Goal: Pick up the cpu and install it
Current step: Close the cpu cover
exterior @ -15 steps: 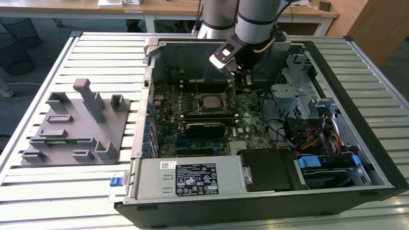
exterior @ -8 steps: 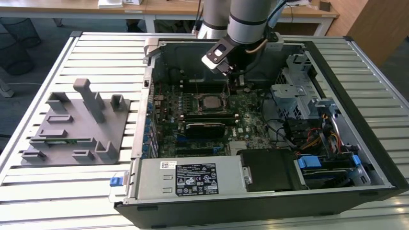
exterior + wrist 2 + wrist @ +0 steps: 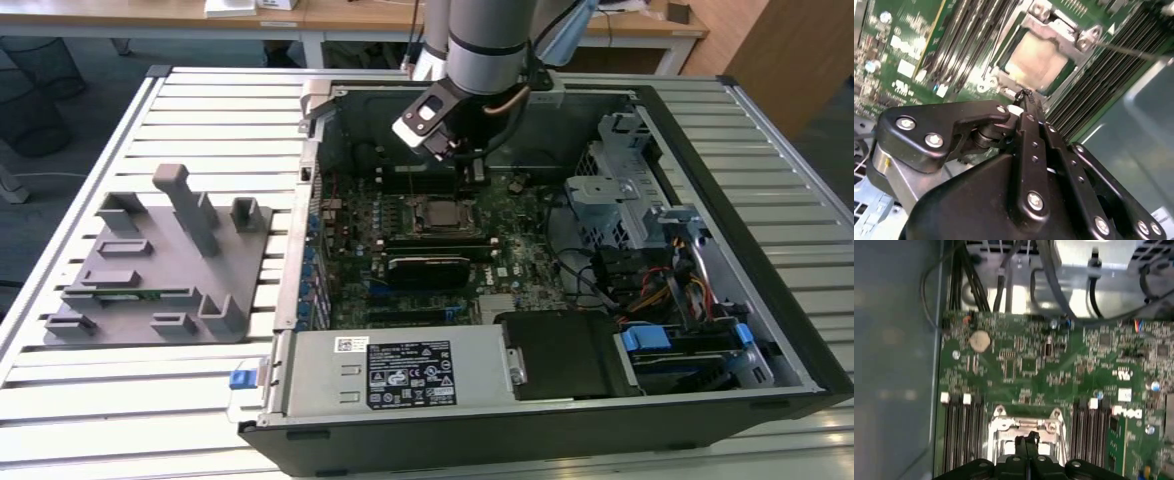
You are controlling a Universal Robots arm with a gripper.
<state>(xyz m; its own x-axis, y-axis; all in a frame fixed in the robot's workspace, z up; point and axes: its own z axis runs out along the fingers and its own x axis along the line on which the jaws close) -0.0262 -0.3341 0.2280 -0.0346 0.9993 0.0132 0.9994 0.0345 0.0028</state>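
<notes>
Case walls (image 3: 767, 250) and drive cage (image 3: 614, 190) bound the claw (image 3: 470, 168); top open

No legible text on the black label (image 3: 408, 373) of the power supply (image 3: 320, 375).

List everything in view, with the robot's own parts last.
table: one, silver, slatted
computer case: one, black, open, on the table
motherboard: one, green, inside the case
cpu: one, pale, in the socket frame
power supply: one, silver-grey, inside the case
fixture block: one, grey, on the table at the exterior view's left
arm: one, grey, above the case
gripper: one, black, shut, by the socket
</notes>
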